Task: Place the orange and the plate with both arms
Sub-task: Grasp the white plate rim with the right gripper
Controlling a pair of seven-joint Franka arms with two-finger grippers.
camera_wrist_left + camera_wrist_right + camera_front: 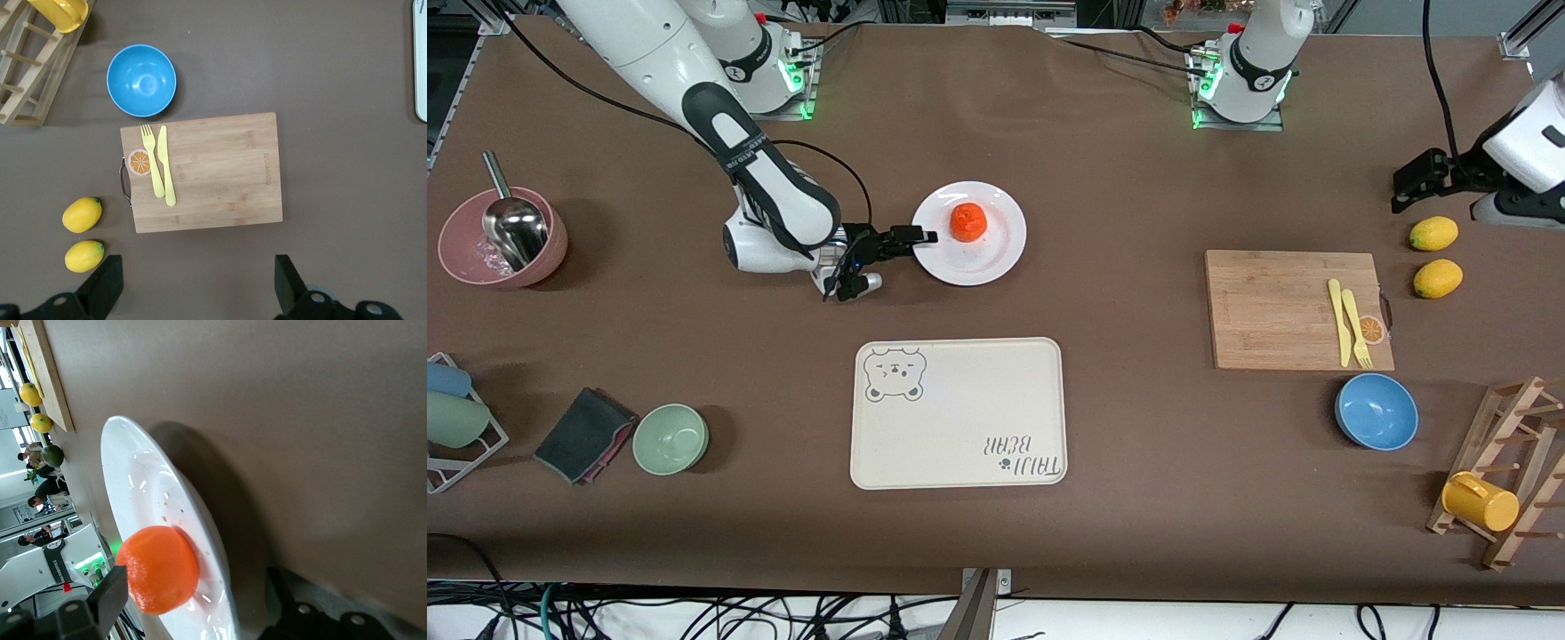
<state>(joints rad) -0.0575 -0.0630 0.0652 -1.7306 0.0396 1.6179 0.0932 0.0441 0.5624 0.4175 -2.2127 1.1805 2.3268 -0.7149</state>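
The right end effector (pixel 919 238) sat low at the centre-left of the front view, its fingers apart astride the rim of the plate (pixel 996 253) at the edge toward the right arm's end of the bench (pixel 1120 178), one finger above the rim and one below in the right wrist view, not yet clamped. The orange (pixel 967 221) lay on the plate just past the fingertips, near but not touching them. The left end effector (pixel 193 293) waited at the upper right of the front view, fingers wide apart and holding nothing, above bare bench beside the two lemons (pixel 1434 234) and the cutting board (pixel 1280 311).
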